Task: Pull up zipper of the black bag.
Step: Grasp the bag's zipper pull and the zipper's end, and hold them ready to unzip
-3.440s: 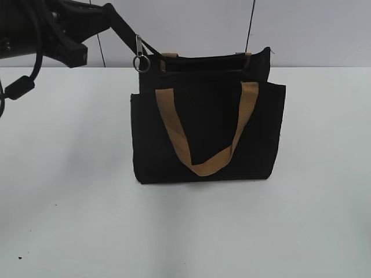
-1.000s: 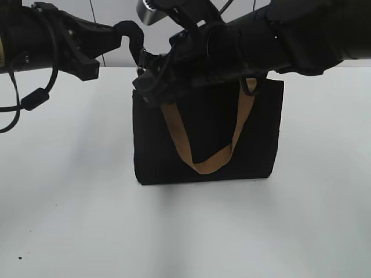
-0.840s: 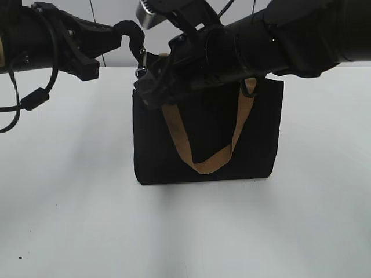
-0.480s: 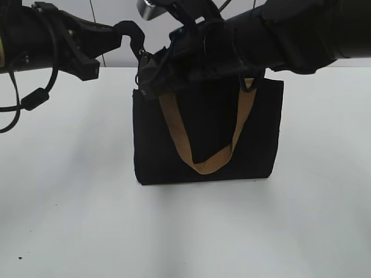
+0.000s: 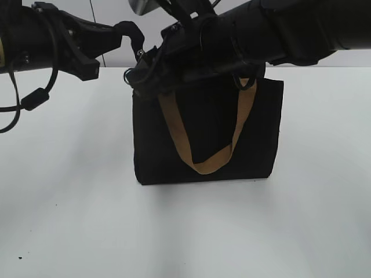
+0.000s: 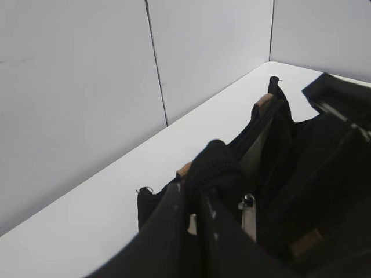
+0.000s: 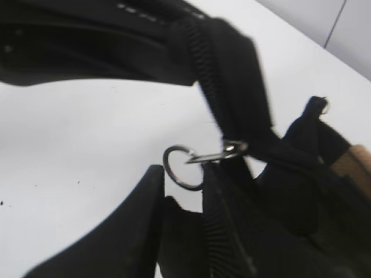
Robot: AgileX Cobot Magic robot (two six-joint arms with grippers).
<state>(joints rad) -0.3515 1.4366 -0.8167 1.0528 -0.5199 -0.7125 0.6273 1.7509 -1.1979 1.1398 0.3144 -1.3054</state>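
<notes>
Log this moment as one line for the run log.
left tool: grips black bag corner | right tool: at zipper pull ring, grip unclear | bag: upright on table

Right gripper [image 5: 139, 75] came across, now at zipper [image 7: 200, 159] pull, height about the same.

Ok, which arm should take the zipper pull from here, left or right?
Right. In the right wrist view the right gripper sits just under the zipper's ring pull, fingers either side. The left gripper is pinching the black bag at its corner, apparently bracing it.
</notes>
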